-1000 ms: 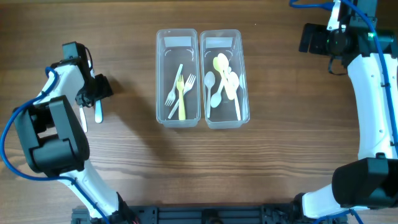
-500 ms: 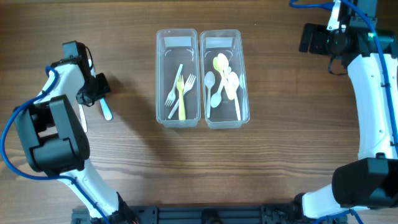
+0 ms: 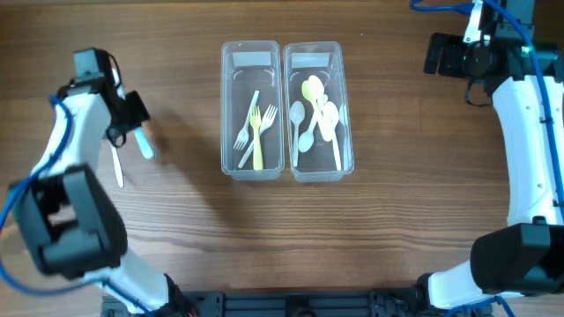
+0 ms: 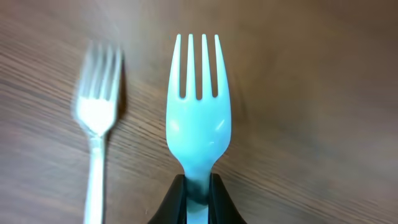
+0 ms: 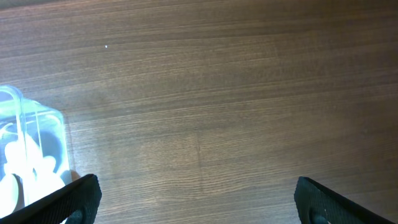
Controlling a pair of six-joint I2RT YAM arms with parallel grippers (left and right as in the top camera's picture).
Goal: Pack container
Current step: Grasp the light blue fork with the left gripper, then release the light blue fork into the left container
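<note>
**Blue fork is up: carry it to the fork tub**

A second ago your left gripper (image 3: 134,130) hung low over the cutlery at the left of the table (image 3: 397,220) with its jaws apart. Since then they have closed, and they now pinch the handle of the blue fork (image 4: 198,124). The arm has swung up and back, taking the fork off the wood. The white fork (image 3: 116,165) lies behind on the table, just beside the held one and clear of the grip. I judge the pick done and the carry next.

The two clear tubs stand side by side at the middle of the table, well apart from your left arm. The fork tub (image 3: 240,88) is the nearer one and holds forks already. The spoon tub (image 3: 315,62) touches its far side and holds spoons. The blue fork most likely belongs in the nearer tub.

The left wrist view gives you what the overhead cannot. The tines point away from the camera, the fork sits straight in the jaws, and the handle is pinched just below the head. The white fork is blurred there. From overhead the held fork is only a small pale stub, but that view alone shows the tubs and your route.

Your right gripper (image 5: 198,202) waits at the far right with its fingers wide apart, holding nothing. Its own view catches only a corner of the spoon tub.
</note>
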